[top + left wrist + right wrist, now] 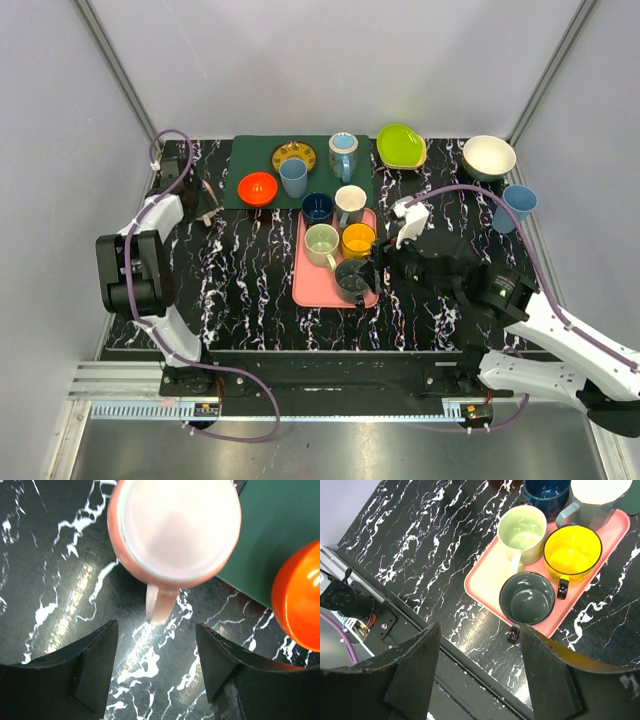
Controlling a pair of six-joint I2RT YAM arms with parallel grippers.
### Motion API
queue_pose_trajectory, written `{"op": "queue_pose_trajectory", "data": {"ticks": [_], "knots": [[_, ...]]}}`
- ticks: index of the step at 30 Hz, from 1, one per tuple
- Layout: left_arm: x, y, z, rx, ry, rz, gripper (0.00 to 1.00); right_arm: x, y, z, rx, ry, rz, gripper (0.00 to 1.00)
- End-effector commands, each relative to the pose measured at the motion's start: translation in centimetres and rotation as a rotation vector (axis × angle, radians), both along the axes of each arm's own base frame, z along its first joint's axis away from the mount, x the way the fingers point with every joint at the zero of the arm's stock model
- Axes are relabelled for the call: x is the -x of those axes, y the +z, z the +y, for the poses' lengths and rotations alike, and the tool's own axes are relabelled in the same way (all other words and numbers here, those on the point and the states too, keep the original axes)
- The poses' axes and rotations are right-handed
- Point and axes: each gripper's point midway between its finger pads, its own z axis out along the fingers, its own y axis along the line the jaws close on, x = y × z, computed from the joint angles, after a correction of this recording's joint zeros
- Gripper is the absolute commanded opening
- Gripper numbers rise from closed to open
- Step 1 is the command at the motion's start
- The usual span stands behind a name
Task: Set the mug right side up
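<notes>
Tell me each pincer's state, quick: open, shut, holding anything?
Left pincer: open, holding nothing; the pink mug sits just ahead of it.
Right pincer: open, holding nothing, near the grey mug.

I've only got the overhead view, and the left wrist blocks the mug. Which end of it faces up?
Observer: In the left wrist view, the pink mug shows its flat base to the camera, so it looks upside down on the table.
Operator: Where's its handle?
Observer: The handle points at the gap between the fingers of the left gripper, which is open and not touching it.
Operator: And the right arm?
Observer: Its wrist view shows the right gripper open and empty, looking down at the pink tray.
</notes>
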Motion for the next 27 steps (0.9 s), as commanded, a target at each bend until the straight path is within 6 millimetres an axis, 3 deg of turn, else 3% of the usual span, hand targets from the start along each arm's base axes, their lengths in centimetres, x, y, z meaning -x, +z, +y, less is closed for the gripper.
{"op": "queue_pose_trajectory", "data": {"ticks": [1,16,23,25,27], "knots": [[-3.0,2.2,1.6,-0.070,-0.058,-0.079,0.64,-0.7,1.9,-0.5,-0.027,-0.019,-0.093,0.71],[-4.9,-0.3,1.4,-0.057,-0.063,-0.062,0.54,-1.4,-0.1,-0.5,0.016,-0.042,-0.090,0.71],[-5.9,0.3,1.5,-0.061,-0.064,-0.088,0.50,-1.7,-0.6,-0.2,0.024,-0.048,-0.081,0.72],[-6.1,0.3,1.5,-0.067,-0.072,-0.089,0.46,-1.8,-0.9,0.0,0.027,-0.047,-0.076,0.72],[-6.2,0.5,1.6,-0.074,-0.074,-0.083,0.30,-1.9,-1.1,0.1,0.030,-0.048,-0.072,0.72]]}}
